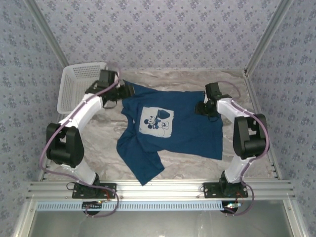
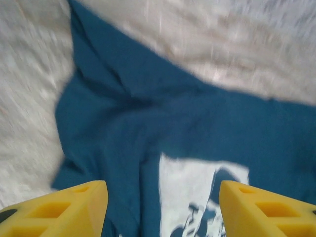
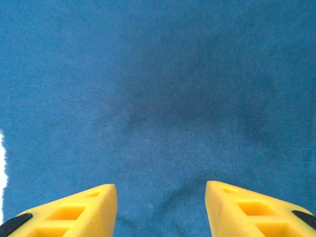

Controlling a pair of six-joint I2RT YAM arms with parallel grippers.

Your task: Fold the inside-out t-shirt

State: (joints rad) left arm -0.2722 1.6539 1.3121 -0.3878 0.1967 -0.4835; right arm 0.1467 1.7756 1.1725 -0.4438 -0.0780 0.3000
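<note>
- T-shirt (image 1: 182,126)?
- Lies spread out on the worktop (image 1: 197,165), white picture up.
- Left gripper (image 2: 160,190)?
- Hangs over one sleeve, fingers apart, holds nothing.
- Right gripper (image 3: 160,190)?
- Fingers apart too, just above the blue cloth, empty.

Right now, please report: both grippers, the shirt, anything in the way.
Left gripper open, right gripper open. Dark navy-blue cloth t-shirt spread out, unfolded. White plastic lattice basket far left, off the shirt.

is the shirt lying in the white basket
No, the shirt lies spread out flat on the table, beside the white basket that stands at the far left corner.
</note>
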